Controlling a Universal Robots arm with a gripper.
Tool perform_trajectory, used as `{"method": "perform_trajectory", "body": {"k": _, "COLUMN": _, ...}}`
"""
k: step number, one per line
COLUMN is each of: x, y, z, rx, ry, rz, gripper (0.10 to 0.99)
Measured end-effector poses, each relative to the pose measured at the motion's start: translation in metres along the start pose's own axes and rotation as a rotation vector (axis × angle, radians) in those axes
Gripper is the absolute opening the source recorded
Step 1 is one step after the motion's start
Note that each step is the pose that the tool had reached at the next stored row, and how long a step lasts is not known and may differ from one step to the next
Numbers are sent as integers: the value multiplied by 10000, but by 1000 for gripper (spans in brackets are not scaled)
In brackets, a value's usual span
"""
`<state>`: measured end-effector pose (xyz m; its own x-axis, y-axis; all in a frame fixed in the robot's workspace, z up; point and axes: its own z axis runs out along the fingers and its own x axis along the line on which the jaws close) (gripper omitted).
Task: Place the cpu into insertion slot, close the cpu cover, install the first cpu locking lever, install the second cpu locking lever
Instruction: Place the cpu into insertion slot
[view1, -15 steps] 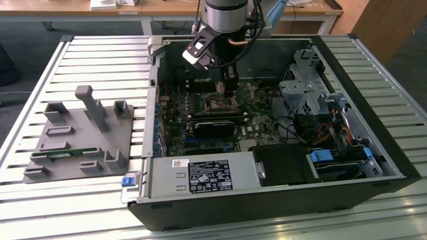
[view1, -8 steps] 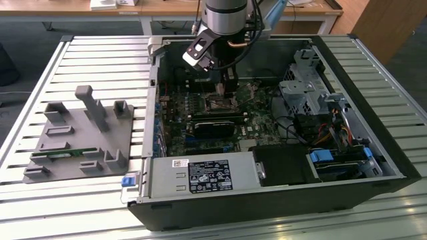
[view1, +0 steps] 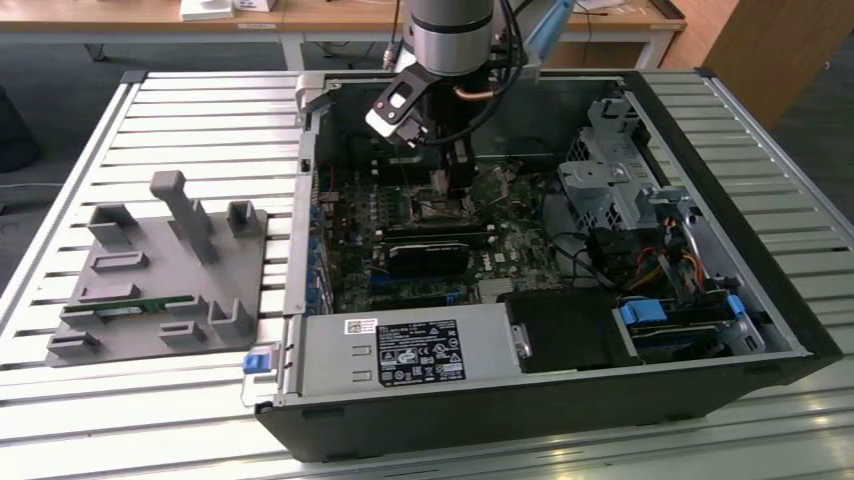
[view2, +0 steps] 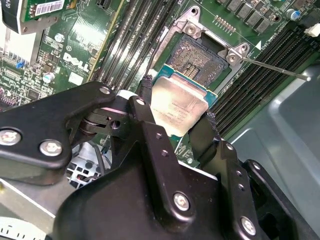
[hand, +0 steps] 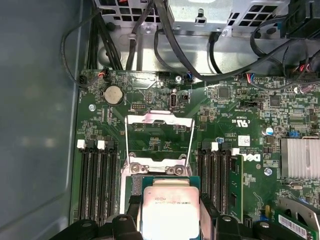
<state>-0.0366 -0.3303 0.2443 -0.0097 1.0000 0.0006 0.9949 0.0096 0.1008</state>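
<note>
Tool (view2: 178, 104) grips the cpu (view2: 175, 100) close by the bare slot (view2: 197, 57); cover (hand: 159, 137) open, lever (view2: 272, 67) unlatched. No step finished.

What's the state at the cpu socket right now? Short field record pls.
gripper: shut on the cpu, fingers on two opposite edges
cpu: metal top showing, not yet seated
insertion slot: empty, contacts exposed, close to the held cpu
cpu cover: swung open
locking lever: thin rod, released, sticking out from the slot
</note>
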Motion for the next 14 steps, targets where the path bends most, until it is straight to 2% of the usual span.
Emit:
{"method": "perform_trajectory", "body": {"k": 9, "x": 1, "y": -4, "z": 42, "rx": 0, "ry": 0, "rz": 0, "gripper": 541}}
{"method": "perform_trajectory", "body": {"k": 14, "x": 5, "y": -11, "z": 98, "rx": 0, "ry": -19, "rz": -11, "gripper": 541}}
